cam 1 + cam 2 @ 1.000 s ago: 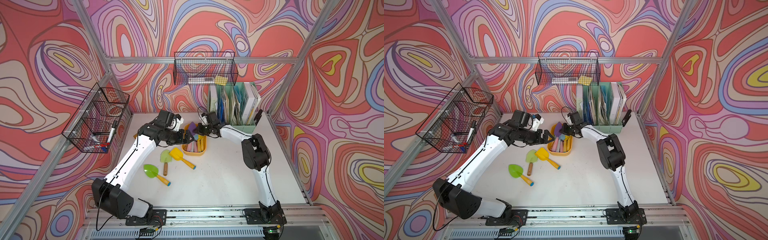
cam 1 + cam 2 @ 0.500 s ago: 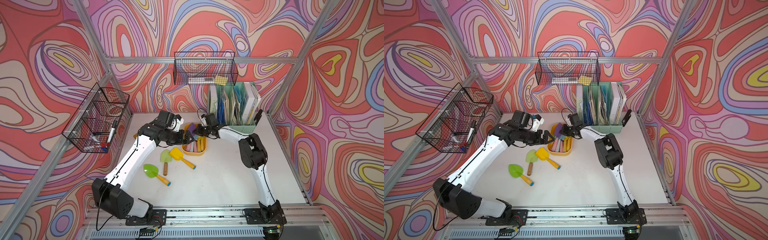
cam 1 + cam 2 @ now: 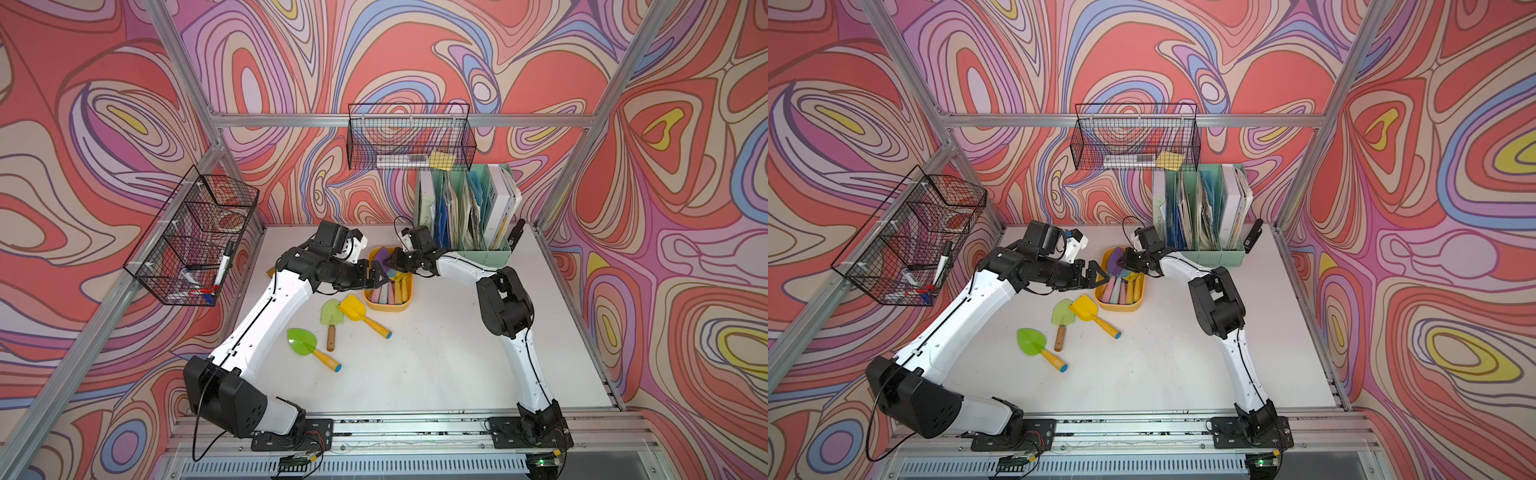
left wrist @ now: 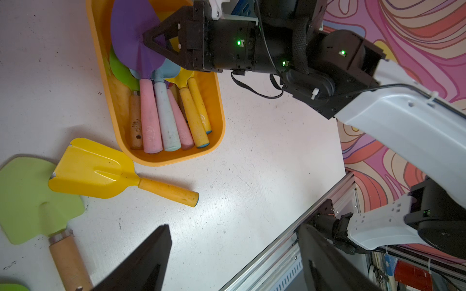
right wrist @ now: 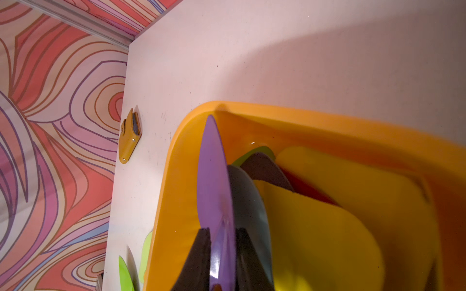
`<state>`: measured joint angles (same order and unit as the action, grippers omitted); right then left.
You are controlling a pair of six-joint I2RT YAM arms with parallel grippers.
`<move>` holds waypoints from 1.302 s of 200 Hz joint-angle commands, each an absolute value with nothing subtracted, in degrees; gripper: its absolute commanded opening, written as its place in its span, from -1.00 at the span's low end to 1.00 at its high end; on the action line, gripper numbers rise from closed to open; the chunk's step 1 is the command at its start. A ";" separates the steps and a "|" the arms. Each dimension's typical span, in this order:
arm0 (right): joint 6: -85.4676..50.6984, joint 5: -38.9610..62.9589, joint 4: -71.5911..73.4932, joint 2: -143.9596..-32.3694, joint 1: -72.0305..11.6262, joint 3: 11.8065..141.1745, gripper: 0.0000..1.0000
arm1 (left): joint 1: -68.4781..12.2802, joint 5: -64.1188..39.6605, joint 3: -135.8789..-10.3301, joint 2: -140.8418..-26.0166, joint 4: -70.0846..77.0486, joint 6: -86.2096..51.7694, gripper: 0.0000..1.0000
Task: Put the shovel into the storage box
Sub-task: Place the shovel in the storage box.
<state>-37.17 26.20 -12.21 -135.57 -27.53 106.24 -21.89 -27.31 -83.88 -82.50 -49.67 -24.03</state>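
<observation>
Left arm (image 3: 266, 316) and right arm (image 3: 525, 365) have white links, black joints, black cables; right gripper (image 4: 149, 42) is black, triangular.

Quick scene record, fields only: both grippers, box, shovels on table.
left gripper: open, empty, by the box
right gripper: over box, jaws flanking blade of purple shovel; grip unclear
purple shovel: blade inside box, atop other shovels
box: holds several shovels, handles side by side
table: yellow shovel, pale green shovel, bright green shovel
</observation>
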 commanded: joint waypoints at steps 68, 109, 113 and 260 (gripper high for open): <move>-35.47 25.24 -16.12 -133.75 -27.54 106.26 -0.34 | -22.22 -27.38 -84.45 -82.42 -49.61 -24.54 0.71; -35.06 24.87 -17.34 -131.16 -27.51 105.33 -0.23 | -22.15 -26.60 -84.56 -82.70 -49.92 -24.69 0.71; -35.06 24.87 -17.32 -130.84 -27.54 105.21 -0.21 | -22.17 -26.49 -84.55 -82.71 -49.79 -24.68 0.71; -21.40 19.22 -32.20 -109.85 -31.11 95.21 -0.17 | -21.21 -19.62 -87.47 -84.46 -51.84 -26.20 0.73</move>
